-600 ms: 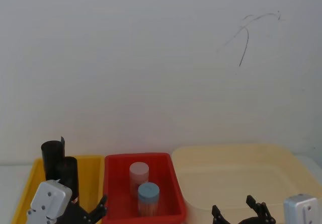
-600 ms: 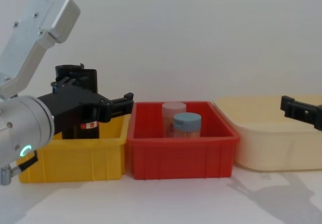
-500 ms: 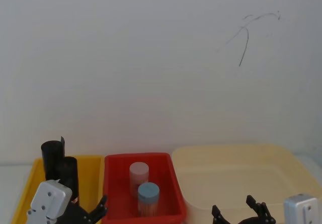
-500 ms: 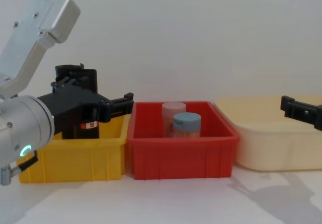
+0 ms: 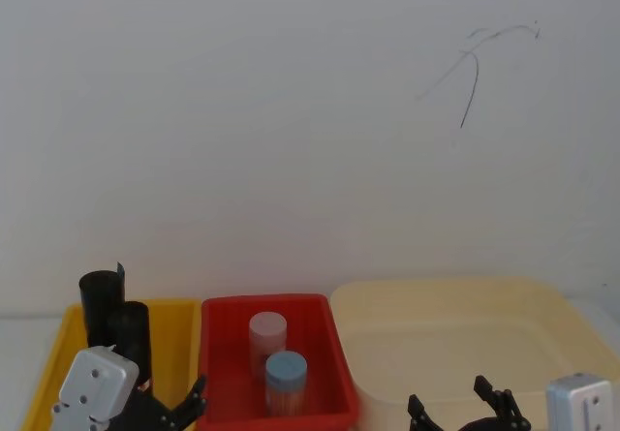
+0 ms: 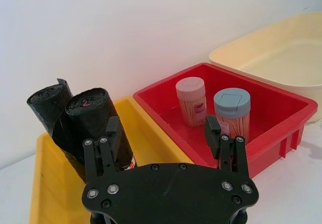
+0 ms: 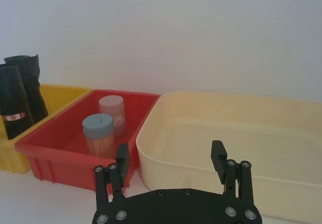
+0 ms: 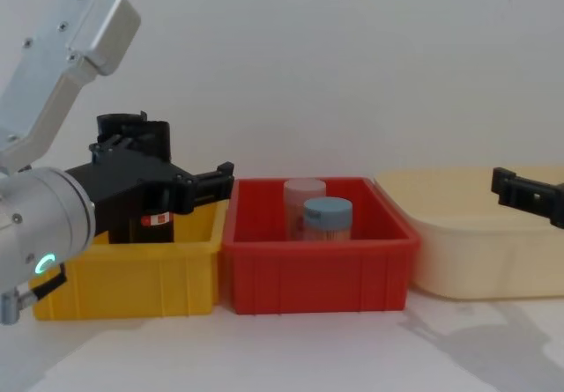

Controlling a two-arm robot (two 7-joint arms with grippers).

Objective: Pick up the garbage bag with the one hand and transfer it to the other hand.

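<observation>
The garbage bag (image 6: 95, 121), a black roll with a red-and-white band low on its side, stands upright in the yellow bin (image 6: 43, 194), and it also shows as garbage bag (image 7: 12, 100) and garbage bag (image 8: 156, 223). My left gripper (image 6: 162, 132) is open just short of it, with one finger in line with the roll and nothing between the fingers. That left gripper (image 8: 176, 179) hangs over the bin's near side on the fat silver arm with a green ring. My right gripper (image 7: 170, 156) is open and idle before the cream tub, seen as right gripper (image 8: 529, 196) at the right edge.
A plain black roll (image 6: 48, 108) leans behind the bag in the same bin. The red bin (image 8: 317, 260) in the middle holds a pink-lidded jar (image 6: 191, 100) and a blue-lidded jar (image 6: 231, 110). A cream tub (image 7: 241, 148) sits on the right. A white wall is close behind.
</observation>
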